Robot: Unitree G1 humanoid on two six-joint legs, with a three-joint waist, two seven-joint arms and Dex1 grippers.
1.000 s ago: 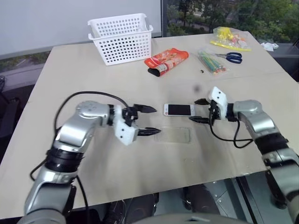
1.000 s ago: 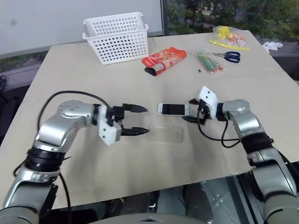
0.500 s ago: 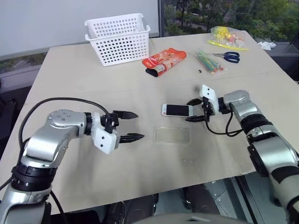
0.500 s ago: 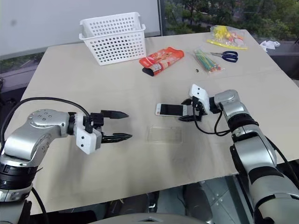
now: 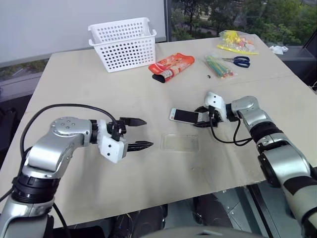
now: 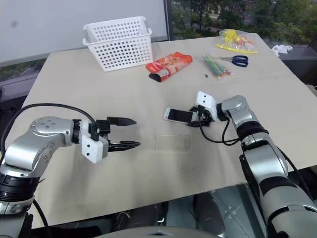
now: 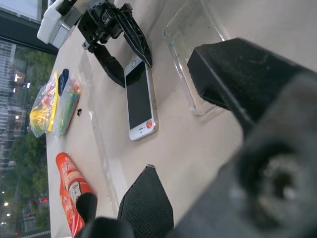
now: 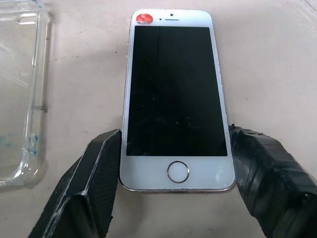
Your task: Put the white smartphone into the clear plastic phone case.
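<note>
**A:** From the head cameras, where's the phone?

**B:** The white smartphone [image 5: 184,116] lies flat, screen up, near the middle of the beige worktop [image 5: 74,79]. The clear plastic phone case [image 5: 181,143] lies empty just on the near side of it, a narrow strip of bare surface between them. The right end effector [image 5: 203,116] reaches in from the right with one black finger on each long side of the phone's right-hand end. The left end effector [image 5: 143,133] hangs over bare worktop well to the left of the case, its two fingers spread with nothing between them.

**A:** Anything else up there?

**B:** At the far side, a white basket [image 5: 125,43], a red snack packet [image 5: 171,66], a clear bag of coloured sticks [image 5: 218,66], scissors [image 5: 239,61] and a bag of yellow items [image 5: 236,41].

**A:** And the left wrist view?

**B:** The phone [image 7: 140,99] lies beside the case [image 7: 196,52], apart from it. The right end effector [image 7: 130,60] straddles the phone's end, its fingers astride the edges.

**A:** Right wrist view: has it pinched the phone?

**B:** The phone [image 8: 176,94] sits with its home-button end between the two fingers [image 8: 96,181]. Both sit right at the phone's long edges; I can't tell whether they press on it or only flank it. A corner of the case [image 8: 22,94] shows beside the phone.
</note>
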